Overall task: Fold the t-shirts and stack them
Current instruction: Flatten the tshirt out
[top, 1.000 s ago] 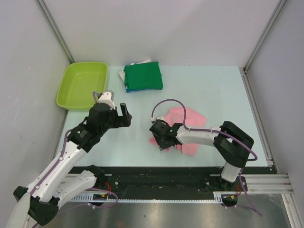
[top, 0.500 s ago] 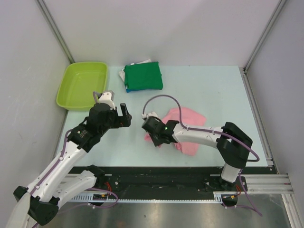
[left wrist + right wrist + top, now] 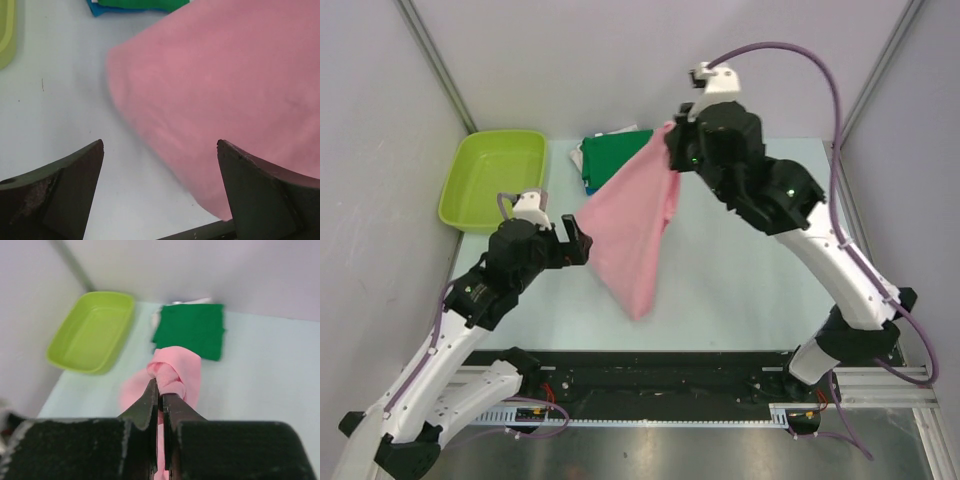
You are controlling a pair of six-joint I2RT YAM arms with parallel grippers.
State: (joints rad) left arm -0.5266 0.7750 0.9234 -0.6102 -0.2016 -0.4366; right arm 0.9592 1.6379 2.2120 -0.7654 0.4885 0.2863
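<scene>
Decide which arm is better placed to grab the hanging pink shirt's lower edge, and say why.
Left. The left end effector is open beside the shirt, facing the cloth. The right end effector is shut on the shirt's top, holding it up.

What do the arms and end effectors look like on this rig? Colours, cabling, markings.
Left arm and right arm: white links with black joint housings. A purple cable runs along each arm, and a white block sits on top of each wrist. Left end effector and right end effector: two dark wedge-shaped fingers each, the left pair scuffed. No readable markings.
</scene>
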